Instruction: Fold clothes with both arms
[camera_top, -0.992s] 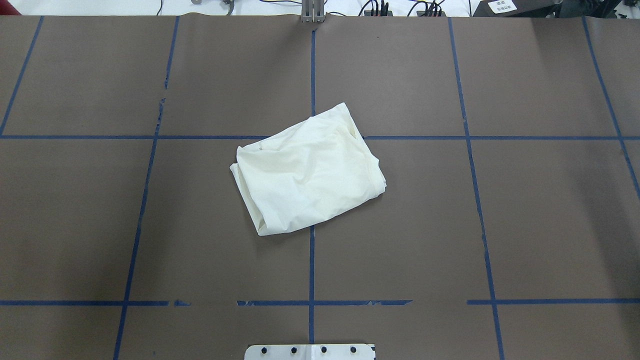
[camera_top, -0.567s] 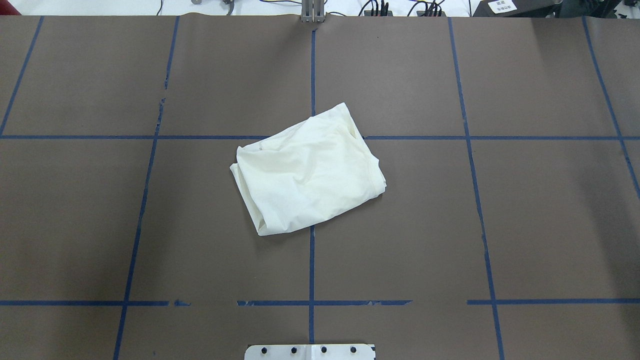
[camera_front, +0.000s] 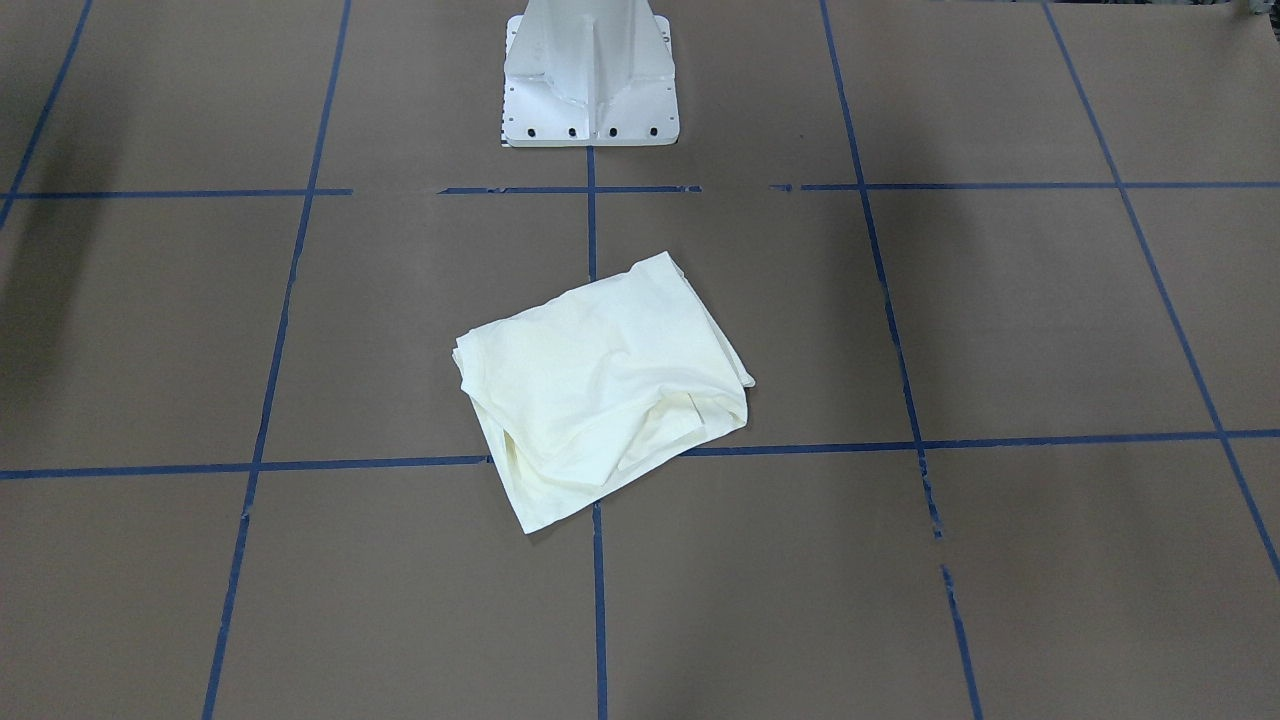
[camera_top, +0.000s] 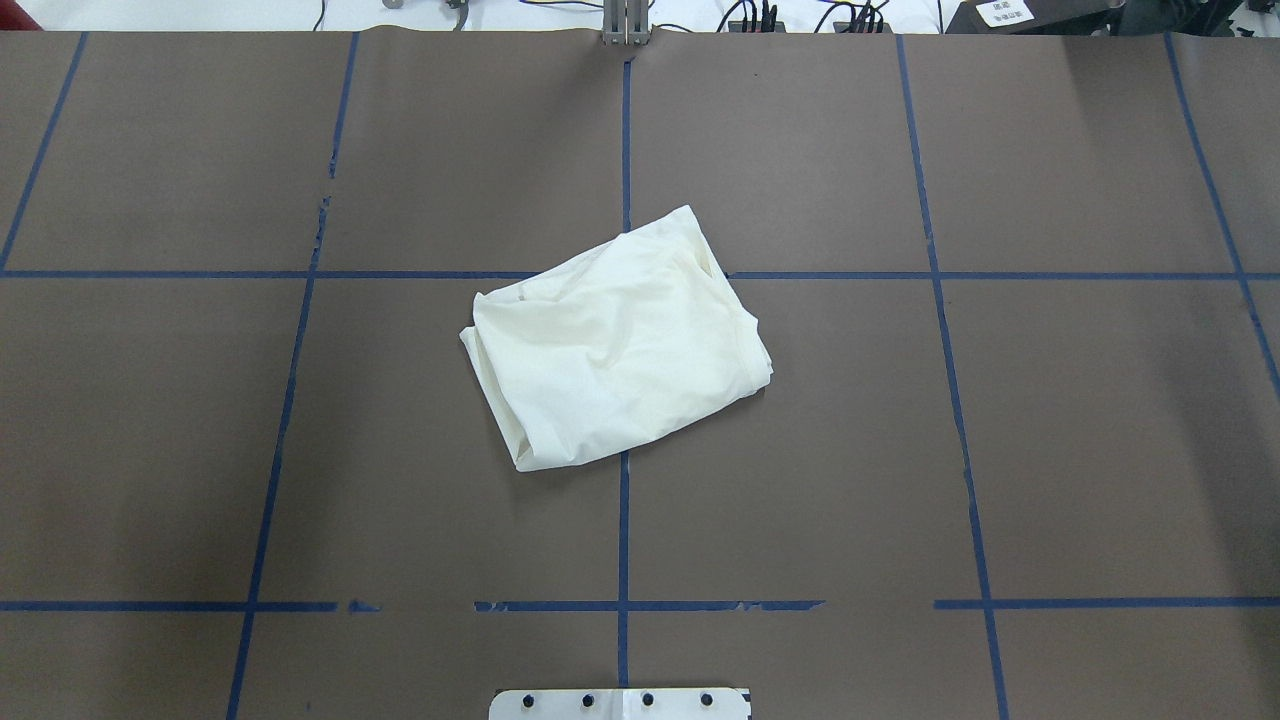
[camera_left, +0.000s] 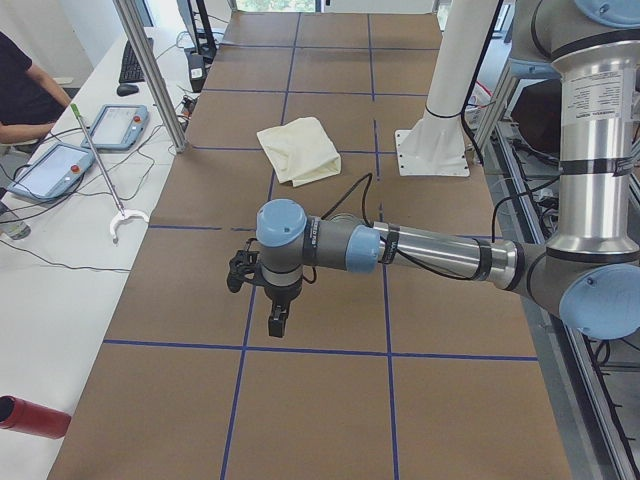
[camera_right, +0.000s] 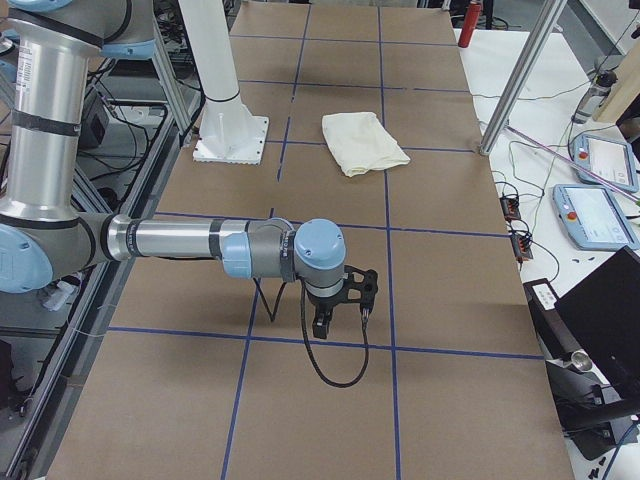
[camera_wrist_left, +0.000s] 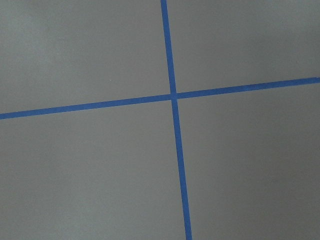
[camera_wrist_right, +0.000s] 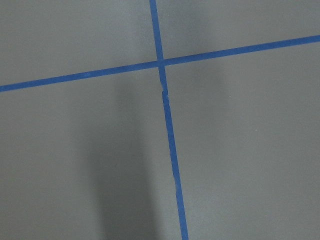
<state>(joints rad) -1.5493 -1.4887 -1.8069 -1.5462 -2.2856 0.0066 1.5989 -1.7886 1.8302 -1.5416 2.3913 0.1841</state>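
The clothes (camera_top: 615, 345) lie as a folded, slightly rumpled plain cream bundle at the table's middle, also seen in the front-facing view (camera_front: 600, 390) and both side views (camera_left: 300, 148) (camera_right: 365, 142). No print shows. Neither arm touches them. The left gripper (camera_left: 275, 322) hangs over bare table far toward the table's left end, pointing down. The right gripper (camera_right: 320, 325) hangs the same way toward the right end. I cannot tell whether either is open or shut. Both wrist views show only table and tape.
Blue tape lines (camera_top: 623, 530) grid the brown table cover (camera_top: 1100, 450). The white pedestal base (camera_front: 590, 75) stands at the robot's side. A side bench holds teach pendants (camera_left: 115, 125) (camera_right: 590, 215); a person sits there (camera_left: 25, 95). An aluminium post (camera_left: 150, 70) stands at the table edge.
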